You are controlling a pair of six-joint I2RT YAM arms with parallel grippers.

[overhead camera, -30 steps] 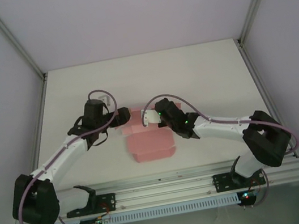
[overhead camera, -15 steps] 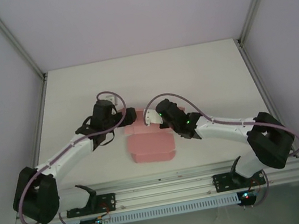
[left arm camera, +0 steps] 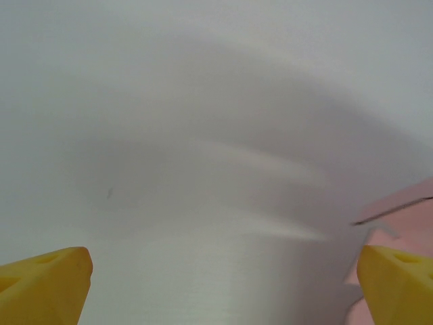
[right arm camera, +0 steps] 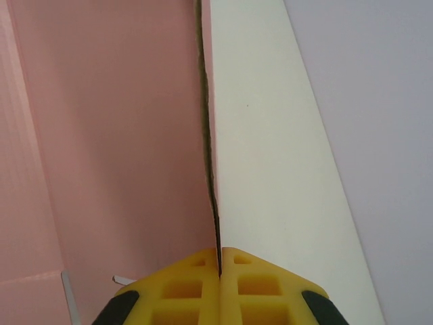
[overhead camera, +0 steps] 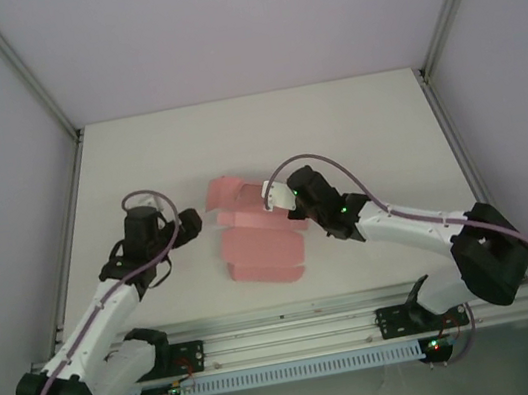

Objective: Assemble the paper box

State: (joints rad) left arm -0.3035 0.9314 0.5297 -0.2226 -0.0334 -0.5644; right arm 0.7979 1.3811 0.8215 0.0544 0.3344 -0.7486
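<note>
Two pincers differ: the right pincer is clenched on a thin edge of the pink paper box, which lies mid-surface. The left pincer hangs released beside it. Folding seems underway; next, the left likely needs to grip a flap.

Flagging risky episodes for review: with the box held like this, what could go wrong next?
1. The right gripper looks shut on just a thin edge of the pink paper box; a pull might tear it or slip off.
2. The left gripper is open and apart from the box, so nothing pins it; it may slide across the table rather than fold.
</note>
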